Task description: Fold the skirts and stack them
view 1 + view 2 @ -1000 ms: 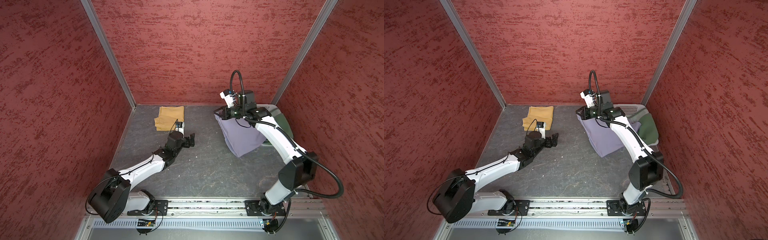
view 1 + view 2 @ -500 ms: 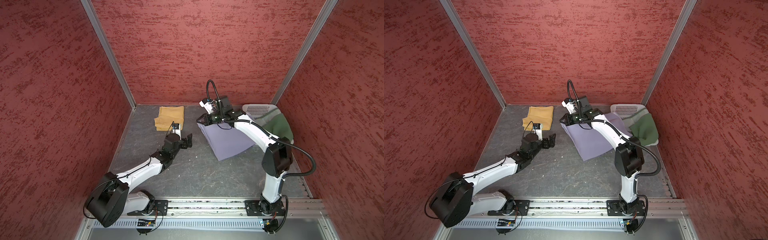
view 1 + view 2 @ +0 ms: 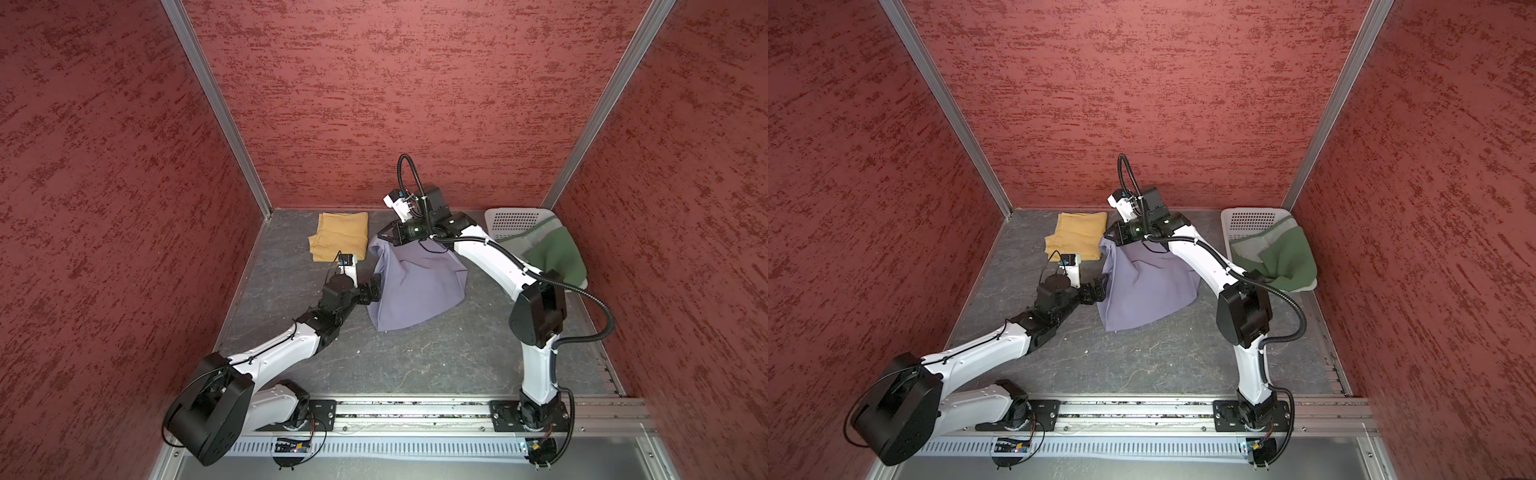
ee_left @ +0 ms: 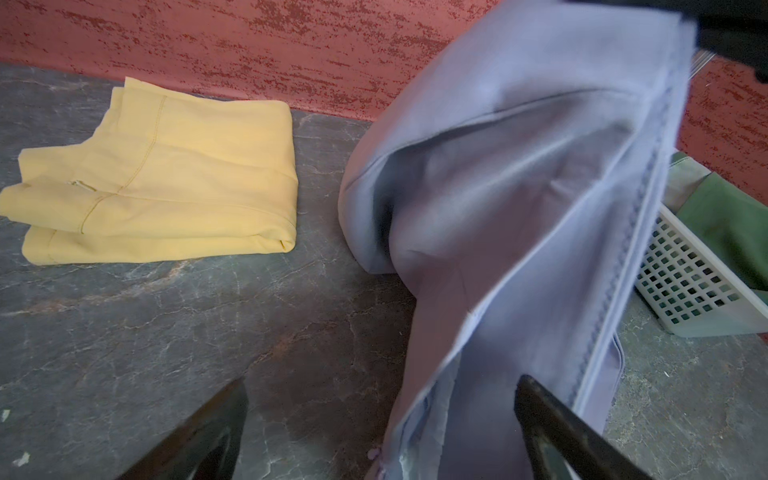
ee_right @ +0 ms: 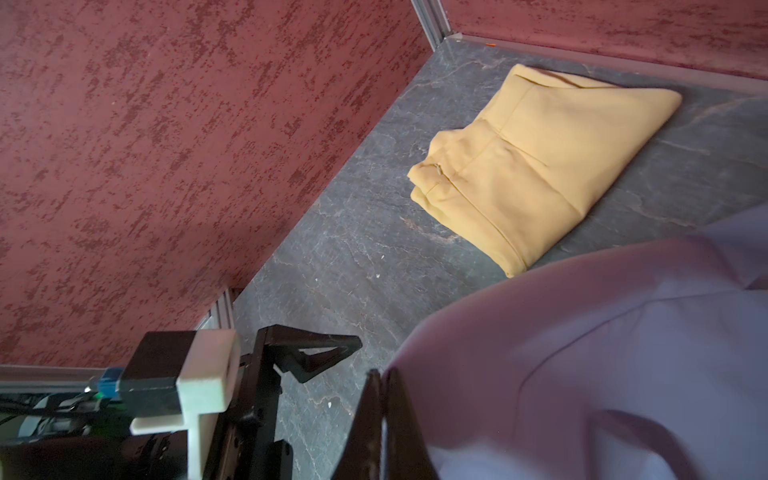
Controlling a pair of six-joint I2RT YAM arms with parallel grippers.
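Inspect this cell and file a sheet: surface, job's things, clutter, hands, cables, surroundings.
Surface: dark stone-look table, a few pale specks.
Job's things: yellow skirt folded flat by the back wall; lavender skirt raised by one corner with its lower part on the table; green skirt unfolded, draped over the basket.
Clutter: white perforated basket in the back right corner.
Hands: left hand open at the lavender skirt's hanging edge; right hand shut on that skirt's top corner.
Cables: black hose loops beside the right arm's elbow and above its wrist.
Surroundings: red textured walls; metal rail along the front.
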